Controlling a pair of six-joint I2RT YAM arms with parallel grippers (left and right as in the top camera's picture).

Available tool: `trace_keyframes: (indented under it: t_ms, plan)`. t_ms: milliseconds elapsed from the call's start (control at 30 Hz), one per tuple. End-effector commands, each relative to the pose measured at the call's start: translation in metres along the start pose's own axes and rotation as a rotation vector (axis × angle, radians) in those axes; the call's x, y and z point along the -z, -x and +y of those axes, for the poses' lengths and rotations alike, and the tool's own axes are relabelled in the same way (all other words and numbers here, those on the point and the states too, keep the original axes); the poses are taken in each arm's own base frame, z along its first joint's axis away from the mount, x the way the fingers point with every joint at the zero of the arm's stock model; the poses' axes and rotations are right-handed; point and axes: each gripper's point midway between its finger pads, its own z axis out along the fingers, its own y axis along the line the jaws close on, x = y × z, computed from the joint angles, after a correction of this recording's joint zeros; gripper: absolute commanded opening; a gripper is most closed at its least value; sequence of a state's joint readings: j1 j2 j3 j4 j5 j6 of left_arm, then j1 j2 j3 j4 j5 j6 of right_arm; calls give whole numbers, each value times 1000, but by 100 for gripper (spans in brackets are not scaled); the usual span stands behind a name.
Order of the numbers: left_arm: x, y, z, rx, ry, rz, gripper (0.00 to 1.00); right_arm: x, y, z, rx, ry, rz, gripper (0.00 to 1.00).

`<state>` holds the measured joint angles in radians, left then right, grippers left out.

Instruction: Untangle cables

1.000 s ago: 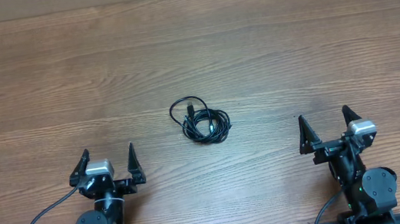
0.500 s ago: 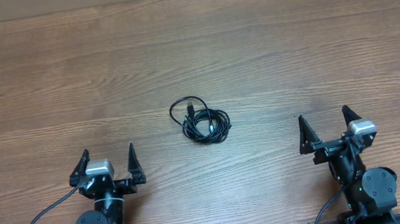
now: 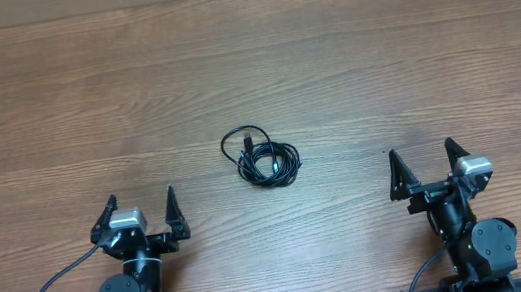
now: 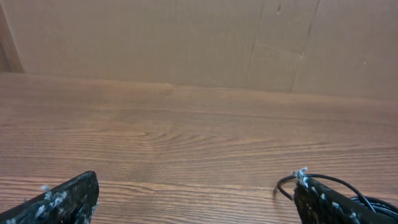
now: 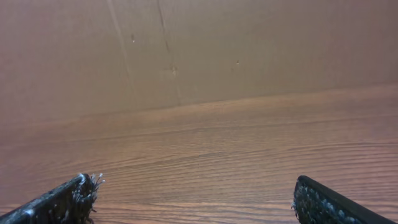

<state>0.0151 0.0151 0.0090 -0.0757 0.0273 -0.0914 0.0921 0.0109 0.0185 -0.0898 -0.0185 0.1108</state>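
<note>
The wooden table is filling nearly the whole overhead view, with a plain cardboard wall standing along its far edge. The 2 arms are sitting at the near edge, well apart from each other and cut off by the bottom of the frame, so their bases and most of their joints are not showing.

The left gripper is pointing toward the far edge with its jaws spread wide and nothing between them. The right gripper is doing the same, jaws wide apart and empty. This is looking like a ready pose, with both tools opened in advance of a first reach.

The cables are lying on the bare wood between the 2 arms and a little beyond them, touching neither gripper. They are forming 1 tight black coil with a looser loop poking out at its upper left. How many cords are making up the coil, and where they are crossing, is too small to tell. The left wrist view is catching only part of a loop behind its right finger; the right wrist view is showing no cable.
</note>
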Motion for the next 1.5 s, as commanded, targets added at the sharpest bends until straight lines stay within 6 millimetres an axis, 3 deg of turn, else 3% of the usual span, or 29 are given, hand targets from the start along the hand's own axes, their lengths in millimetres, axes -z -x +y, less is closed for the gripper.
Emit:
trace_keyframes:
  t_ms: [0, 233, 533, 700, 1033, 1233, 1333, 1467]
  plan:
    - [0, -3, -1, 23, -10, 9, 100, 0, -2, -4, -52, -21, 0, 100]
    - [3, -10, -2, 76, 0, 156, 100, 2, 0, -8, -105, -66, 85, 100]
    - [-10, 12, -15, 92, -45, 348, 99, -4, 11, -5, -108, -99, 242, 100]
    - [-25, 18, -35, 130, -136, 516, 100, -12, 18, 8, -123, -65, 394, 100]
    - [-30, 25, -45, 204, -130, 902, 100, -20, 17, 8, -143, -152, 786, 100]
    - [-41, 20, -49, 322, -105, 945, 99, -33, 4, 6, -149, -176, 898, 100]
    - [-56, 27, -56, 362, -138, 898, 100, -36, -1, 10, -163, -153, 915, 100]
    - [-82, 39, -69, 396, -168, 811, 99, -46, 9, 18, -177, -101, 867, 100]
